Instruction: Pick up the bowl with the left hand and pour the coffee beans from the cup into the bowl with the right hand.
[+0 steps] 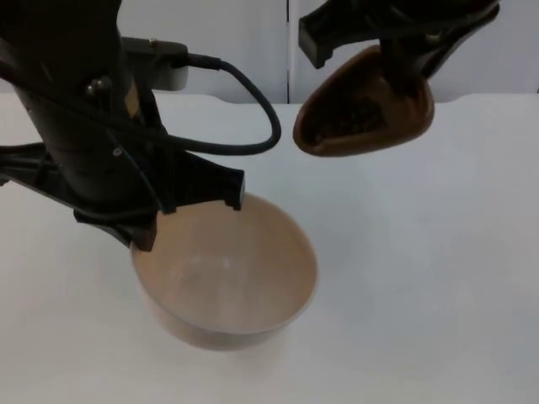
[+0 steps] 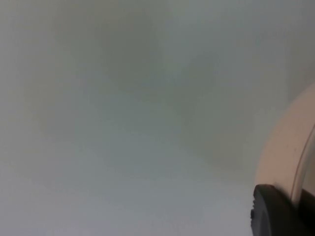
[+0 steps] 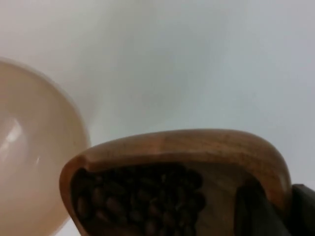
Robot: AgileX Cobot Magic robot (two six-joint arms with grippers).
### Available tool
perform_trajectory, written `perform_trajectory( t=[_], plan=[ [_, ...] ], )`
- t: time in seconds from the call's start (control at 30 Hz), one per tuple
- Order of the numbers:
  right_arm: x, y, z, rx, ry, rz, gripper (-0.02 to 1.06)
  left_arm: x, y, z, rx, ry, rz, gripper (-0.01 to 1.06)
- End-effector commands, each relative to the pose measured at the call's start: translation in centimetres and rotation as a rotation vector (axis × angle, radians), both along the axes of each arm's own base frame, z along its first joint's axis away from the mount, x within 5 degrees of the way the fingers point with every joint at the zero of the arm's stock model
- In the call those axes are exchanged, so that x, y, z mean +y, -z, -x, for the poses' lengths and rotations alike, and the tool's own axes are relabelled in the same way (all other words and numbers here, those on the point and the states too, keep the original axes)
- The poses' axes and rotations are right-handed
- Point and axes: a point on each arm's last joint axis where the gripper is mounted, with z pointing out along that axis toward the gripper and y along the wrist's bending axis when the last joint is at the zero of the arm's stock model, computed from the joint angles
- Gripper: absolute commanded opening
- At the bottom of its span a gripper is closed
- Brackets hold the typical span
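Top view. The left gripper (image 1: 194, 215) clamps the near-side rim of the pale beige, round, smooth-walled bowl (image 1: 226, 273), both fingers together at the rim's 10 o'clock; the bowl appears raised off the white table top (image 1: 438, 269) and holds no beans as yet. At 1 o'clock from the bowl, the right gripper (image 1: 404, 71) grasps the brown wooden cup (image 1: 364, 105), tipped with its mouth turned toward the bowl; dark coffee beans (image 1: 345, 118) lie inside it. Cup and bowl are apart, the cup's lip not yet over the bowl's opening.

Left wrist view. A black fingertip (image 2: 278, 211) presses against the bowl's pale rim (image 2: 288, 147), the grip closed upon it; beyond lies bare table.

Right wrist view. The cup (image 3: 197, 147) is seen mouth-on, its beans (image 3: 138, 201) heaped toward the lip, a dark finger (image 3: 256, 211) seated inside its wall. The bowl (image 3: 34, 147) stands at 9 o'clock of the cup, near but not touching.

Hazard. Judged from this pose, further tilting before the lip crosses the bowl's rim would spill beans onto the table; a rim-only hold may let the bowl sag.
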Motion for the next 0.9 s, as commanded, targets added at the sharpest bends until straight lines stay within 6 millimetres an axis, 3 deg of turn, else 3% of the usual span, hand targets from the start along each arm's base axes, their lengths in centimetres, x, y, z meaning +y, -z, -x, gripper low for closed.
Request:
perform_trajectory(
  t=[0.0,0.47,0.77,0.87],
  plan=[
    [0.4,-0.5,0.3,-0.053,-0.006,0.013,0.00,-0.2,-0.2,0.1,-0.007,0.000,0.015,0.00],
    [2.2,-1.2,2.1,-0.175,-0.089,0.076,0.00,-0.2,-0.2,0.1,-0.006,-0.001,0.016,0.00],
    [4.7,2.2,2.1,-0.191,-0.179,0.216,0.00,-0.2,-0.2,0.1,-0.004,-0.002,0.014,0.00],
    [5.0,2.2,2.2,-0.214,-0.193,0.233,0.00,-0.2,-0.2,0.1,-0.004,-0.002,0.014,0.00]
  ],
)
